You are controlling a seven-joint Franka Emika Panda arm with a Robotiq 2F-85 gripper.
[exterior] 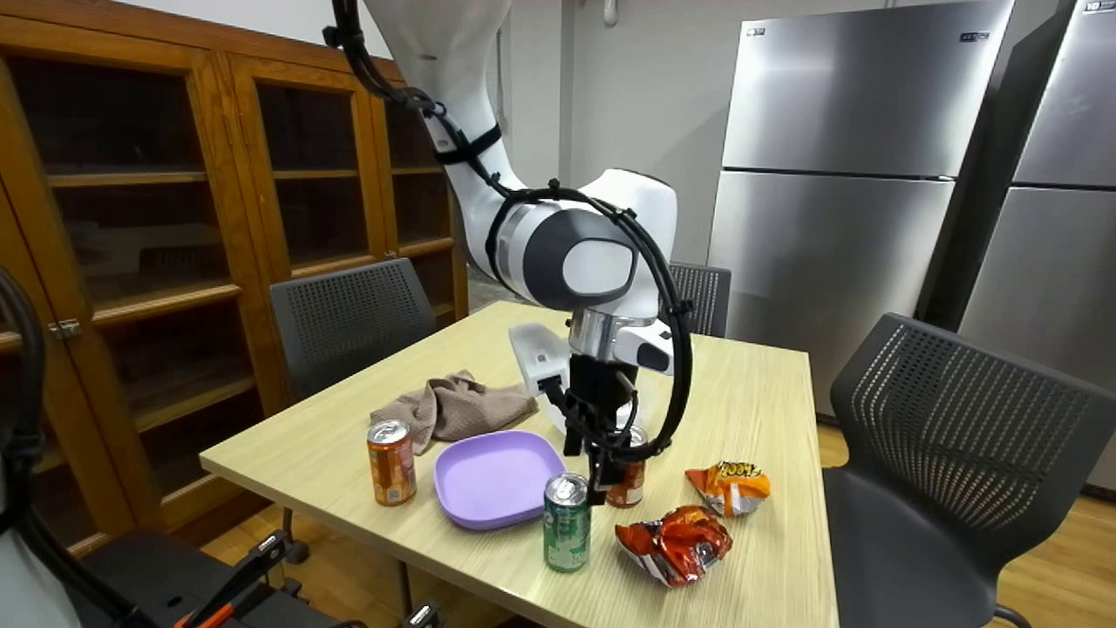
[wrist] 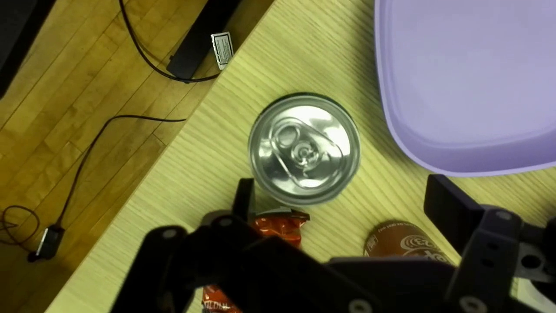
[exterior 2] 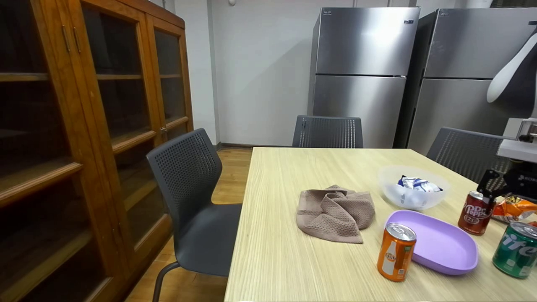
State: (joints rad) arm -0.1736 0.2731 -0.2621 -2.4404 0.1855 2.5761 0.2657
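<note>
Green can (exterior 2: 516, 250): upright on table (wrist: 195, 161), "ite" readable in an exterior view.
Dr Pepper (exterior 2: 476, 213): name and "23" legible.
Gripper (wrist: 346, 202): fingers wide apart, holding nothing; green can just beside one fingertip, contact unclear.
Table edge: near green can, bare strip between.
Tray (wrist: 469, 78): opposite side, narrow gap.
</note>
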